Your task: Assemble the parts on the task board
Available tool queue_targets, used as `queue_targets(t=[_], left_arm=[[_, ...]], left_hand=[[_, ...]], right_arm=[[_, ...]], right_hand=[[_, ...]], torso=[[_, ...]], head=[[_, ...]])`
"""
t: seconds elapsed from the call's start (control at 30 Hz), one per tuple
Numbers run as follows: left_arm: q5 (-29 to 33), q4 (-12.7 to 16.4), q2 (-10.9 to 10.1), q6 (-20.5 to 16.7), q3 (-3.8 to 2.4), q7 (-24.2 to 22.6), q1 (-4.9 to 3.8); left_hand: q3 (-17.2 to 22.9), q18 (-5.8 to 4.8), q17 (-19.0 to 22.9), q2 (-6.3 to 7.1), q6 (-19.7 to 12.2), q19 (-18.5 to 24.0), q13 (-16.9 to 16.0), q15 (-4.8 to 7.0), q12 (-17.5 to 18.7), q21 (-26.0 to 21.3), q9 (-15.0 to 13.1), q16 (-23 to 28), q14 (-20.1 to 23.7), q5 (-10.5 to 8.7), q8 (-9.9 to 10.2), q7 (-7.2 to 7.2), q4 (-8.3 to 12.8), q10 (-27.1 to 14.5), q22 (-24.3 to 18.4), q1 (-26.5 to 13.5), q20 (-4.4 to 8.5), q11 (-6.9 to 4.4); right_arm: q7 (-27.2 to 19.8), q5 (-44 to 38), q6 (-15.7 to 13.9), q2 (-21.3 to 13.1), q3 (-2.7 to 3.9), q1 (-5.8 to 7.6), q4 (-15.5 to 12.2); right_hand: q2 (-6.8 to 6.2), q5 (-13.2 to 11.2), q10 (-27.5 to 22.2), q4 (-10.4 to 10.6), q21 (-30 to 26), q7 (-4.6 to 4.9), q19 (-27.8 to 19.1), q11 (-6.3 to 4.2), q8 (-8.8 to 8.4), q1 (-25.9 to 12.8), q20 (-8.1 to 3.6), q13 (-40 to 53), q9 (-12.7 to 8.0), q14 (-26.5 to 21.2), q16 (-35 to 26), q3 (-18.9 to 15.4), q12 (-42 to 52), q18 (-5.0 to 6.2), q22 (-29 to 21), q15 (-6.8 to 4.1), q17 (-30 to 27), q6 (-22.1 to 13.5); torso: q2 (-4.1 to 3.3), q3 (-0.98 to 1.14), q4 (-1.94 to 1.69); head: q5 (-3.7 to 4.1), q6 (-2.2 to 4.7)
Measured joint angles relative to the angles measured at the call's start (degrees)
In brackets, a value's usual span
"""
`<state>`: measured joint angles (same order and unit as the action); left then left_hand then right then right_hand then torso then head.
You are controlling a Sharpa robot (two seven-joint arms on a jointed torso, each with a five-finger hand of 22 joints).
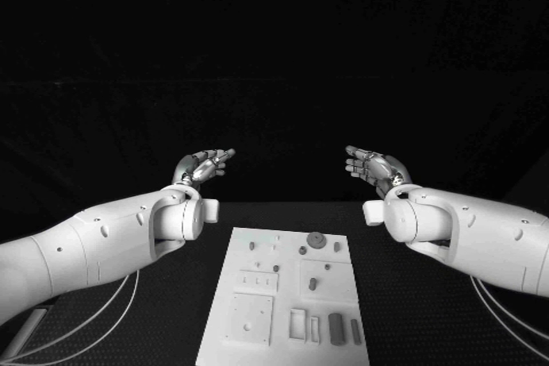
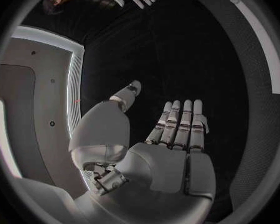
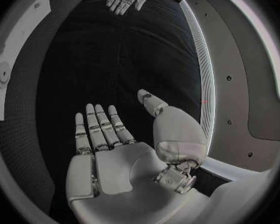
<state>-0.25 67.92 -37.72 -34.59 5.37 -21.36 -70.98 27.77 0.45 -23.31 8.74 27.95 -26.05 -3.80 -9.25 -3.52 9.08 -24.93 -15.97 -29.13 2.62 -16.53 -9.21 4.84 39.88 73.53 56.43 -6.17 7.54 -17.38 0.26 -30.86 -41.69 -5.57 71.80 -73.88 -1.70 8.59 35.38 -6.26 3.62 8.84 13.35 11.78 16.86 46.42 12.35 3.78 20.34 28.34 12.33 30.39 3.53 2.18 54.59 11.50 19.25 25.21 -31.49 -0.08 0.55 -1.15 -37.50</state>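
You have both silver many-fingered hands raised above the far part of the black table (image 1: 137,318), palms turned inward toward each other, well apart, and neither touches anything. The left hand (image 1: 201,167) is released: in the left wrist view its fingers (image 2: 180,124) lie straight and side by side, the thumb stands off to one side, and the palm is bare. The right hand (image 1: 378,166) is released as well; the right wrist view shows its fingers (image 3: 99,127) stretched out, the thumb apart, nothing between them. Each wrist view also catches the other hand across from it, fingers likewise spread.

Your white rectangular task board (image 1: 235,263) lies flat on the table in the middle, nearer to you than the hands, between the two white forearms and below them. On it you can see several small grey parts. A round grey disc (image 1: 315,239) sits near the board's far edge, with a smaller dark piece just beside it on the right. A small dark upright piece (image 1: 313,285) stands in a raised square block around the middle of the board. Near the board's close edge, on the right, a dark grey oblong bar (image 1: 336,328) lies next to pale slotted pieces. The left half of the board carries white raised blocks with small holes; their detail is too fine to tell.
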Motion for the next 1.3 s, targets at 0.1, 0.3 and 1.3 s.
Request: queue_targets(t=[0.1,0.3,1.3], left_arm=[[-0.3,-4.1,1.2,3.1,0.83,2.3,-2.06],[-0.8,-8.3,2.6,7.7,1.77,5.7,-3.97],[-6.8,3.7,-3.3,12.8,2.26,8.1,-4.21]], left_hand=[[1.0,0.0,-0.8,0.32,1.1,-1.0,-0.1,-0.27,0.0,0.6,-0.9,-0.6,-1.3,0.24,-0.6,0.04,0.2,1.3,1.3,1.9,-0.19,0.18],[1.0,0.0,-0.9,0.34,1.2,-1.0,-0.1,-0.27,0.0,0.7,-1.0,-0.7,-1.3,0.23,-0.6,0.0,0.2,1.4,1.4,2.0,-0.19,0.24],[0.5,3.54,-7.7,-3.21,16.9,-20.7,-4.0,4.54,-10.2,13.7,-1.9,-14.9,-27.2,1.76,-7.2,-0.92,7.1,26.2,1.4,6.6,6.36,-1.38]], right_arm=[[3.7,-0.1,4.6,0.5,-0.91,2.32,3.2],[9.3,-0.1,11.6,1.2,-2.02,4.62,6.7],[14.2,-51.3,14.6,3.3,-2.54,3.75,9.6]], right_hand=[[-0.05,0.1,0.7,-0.4,0.0,0.15,0.7,0.09,0.3,0.8,0.13,0.1,0.3,0.7,0.3,0.4,0.0,0.0,2.0,0.17,0.3,0.5],[-0.49,0.1,1.8,-1.2,0.4,0.17,2.1,0.2,0.76,2.0,0.32,0.1,0.7,1.2,0.8,1.2,0.2,0.0,5.9,0.27,0.8,1.1],[-6.2,1.2,26.1,-8.7,9.2,1.1,35.1,-3.21,7.55,13.5,-2.05,3.7,3.0,29.6,15.3,4.6,6.4,10.94,13.6,-6.45,10.8,19.6]], torso=[[-0.01,-0.01,0.02],[-0.01,0.0,0.03],[-3.21,-0.54,-0.55]], head=[[0.0,-0.01],[-0.01,-0.01],[0.68,-0.89]])
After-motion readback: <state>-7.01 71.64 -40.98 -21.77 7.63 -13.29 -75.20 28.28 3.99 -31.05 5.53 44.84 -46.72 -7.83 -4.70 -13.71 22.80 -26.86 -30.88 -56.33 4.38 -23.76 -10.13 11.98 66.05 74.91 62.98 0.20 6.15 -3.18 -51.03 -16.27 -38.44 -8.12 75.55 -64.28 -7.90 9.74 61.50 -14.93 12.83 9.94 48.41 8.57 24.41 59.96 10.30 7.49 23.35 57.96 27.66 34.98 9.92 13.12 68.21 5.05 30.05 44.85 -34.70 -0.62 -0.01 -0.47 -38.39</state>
